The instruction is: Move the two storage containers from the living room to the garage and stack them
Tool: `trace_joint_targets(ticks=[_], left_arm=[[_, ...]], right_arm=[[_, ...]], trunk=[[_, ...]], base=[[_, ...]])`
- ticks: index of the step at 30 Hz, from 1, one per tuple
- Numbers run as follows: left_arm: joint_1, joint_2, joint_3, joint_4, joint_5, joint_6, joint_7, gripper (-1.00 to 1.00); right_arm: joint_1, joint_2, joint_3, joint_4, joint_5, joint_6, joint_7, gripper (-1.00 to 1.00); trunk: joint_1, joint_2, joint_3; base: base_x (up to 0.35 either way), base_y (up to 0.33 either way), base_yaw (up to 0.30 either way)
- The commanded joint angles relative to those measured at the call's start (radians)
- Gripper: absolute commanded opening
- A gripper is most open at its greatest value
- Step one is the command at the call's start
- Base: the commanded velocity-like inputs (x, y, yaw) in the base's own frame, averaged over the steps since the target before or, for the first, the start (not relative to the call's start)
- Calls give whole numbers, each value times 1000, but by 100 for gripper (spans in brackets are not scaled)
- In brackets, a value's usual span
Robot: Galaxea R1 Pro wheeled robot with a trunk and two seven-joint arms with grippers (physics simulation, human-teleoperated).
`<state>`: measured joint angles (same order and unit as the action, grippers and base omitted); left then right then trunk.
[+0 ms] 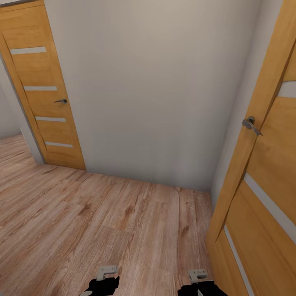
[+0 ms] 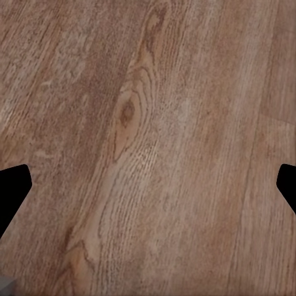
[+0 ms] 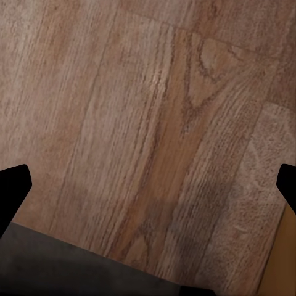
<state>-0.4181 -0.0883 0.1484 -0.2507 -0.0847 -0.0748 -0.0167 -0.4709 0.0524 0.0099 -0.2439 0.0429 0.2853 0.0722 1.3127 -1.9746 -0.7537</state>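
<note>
The robot faced a pale grey wall point(image 1: 156, 90) across a stretch of light wood plank floor point(image 1: 102, 222), bare up to the skirting line. A wooden door point(image 1: 41, 94) stood at the far left beside an opening, and a second wooden door point(image 1: 263, 185) stood close on the right, its edge just beside the right gripper point(image 3: 151, 185). Both the left gripper point(image 2: 151, 185) and the right one had fingers spread wide, holding nothing, over the planks. The storage containers were nowhere among these walls and doors.

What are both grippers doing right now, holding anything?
Left gripper: open, empty, over the light wood plank floor.
Right gripper: open, empty.
</note>
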Motion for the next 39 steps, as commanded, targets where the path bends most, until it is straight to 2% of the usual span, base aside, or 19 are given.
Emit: trace_joint_targets(ticks=[1,29,39], left_arm=[[-1,-1,8,1,-9,-3,-2,100],[-1,-1,8,1,-10,-3,-2,100],[-1,-1,8,1,-12,-4,-2,100]], right_arm=[[0,0,1,-2,5,6,3,100],[0,0,1,-2,5,5,3,100],[0,0,1,-2,5,5,3,100]], trunk=[[0,0,-1],[0,0,-1],[0,0,-1]], base=[[0,6,0],[1,16,0],[154,12,0]])
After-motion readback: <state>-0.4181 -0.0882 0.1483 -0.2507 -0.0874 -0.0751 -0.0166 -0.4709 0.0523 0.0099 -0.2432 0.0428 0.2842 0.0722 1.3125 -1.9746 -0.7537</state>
